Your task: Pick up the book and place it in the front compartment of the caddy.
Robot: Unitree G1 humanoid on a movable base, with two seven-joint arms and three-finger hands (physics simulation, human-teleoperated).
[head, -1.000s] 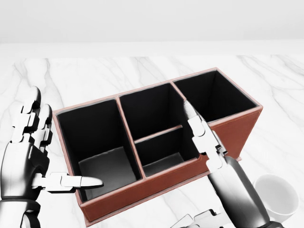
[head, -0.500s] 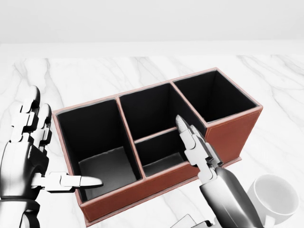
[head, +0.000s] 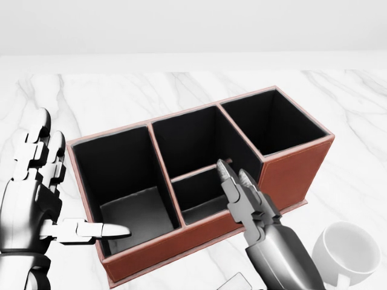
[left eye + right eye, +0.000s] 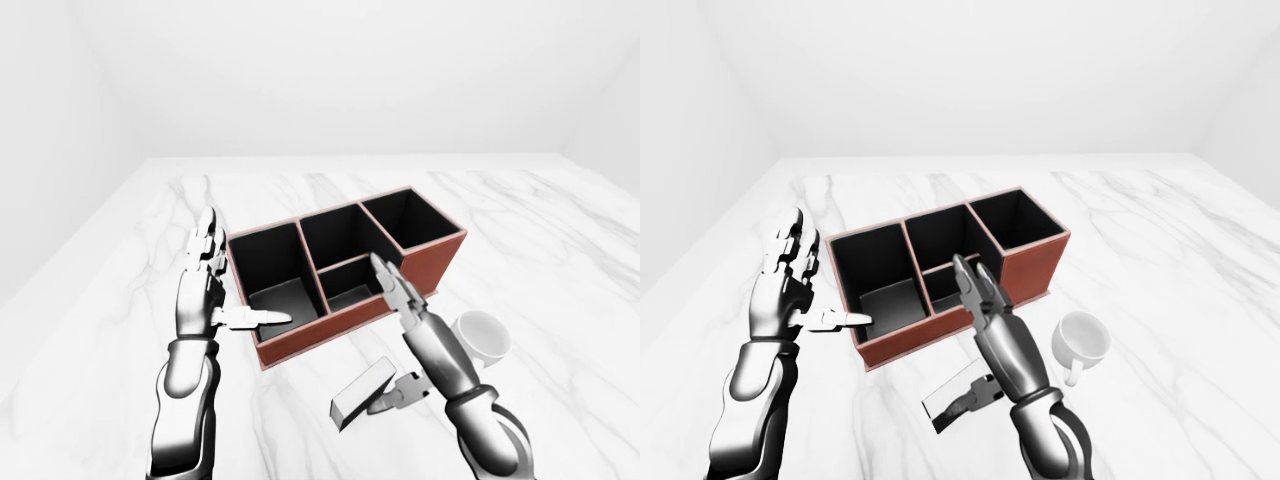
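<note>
The caddy is a red-brown box with black compartments, in the middle of the head view. The book is a grey slab lying flat on the marble below the caddy in the left-eye view. My right hand is open, with its fingers stretched over the caddy's small lower-middle compartment. Its thumb hangs just beside the book; I cannot tell if they touch. My left hand is open and empty at the caddy's left end, its thumb pointing over the left compartment.
A white mug stands on the marble table to the right of my right hand, below the caddy's right end. The table's left edge runs diagonally past my left arm.
My right hand has drawn down and to the left in the head view, off the caddy's right divider and toward its lower rim. The left hand has stayed still.
</note>
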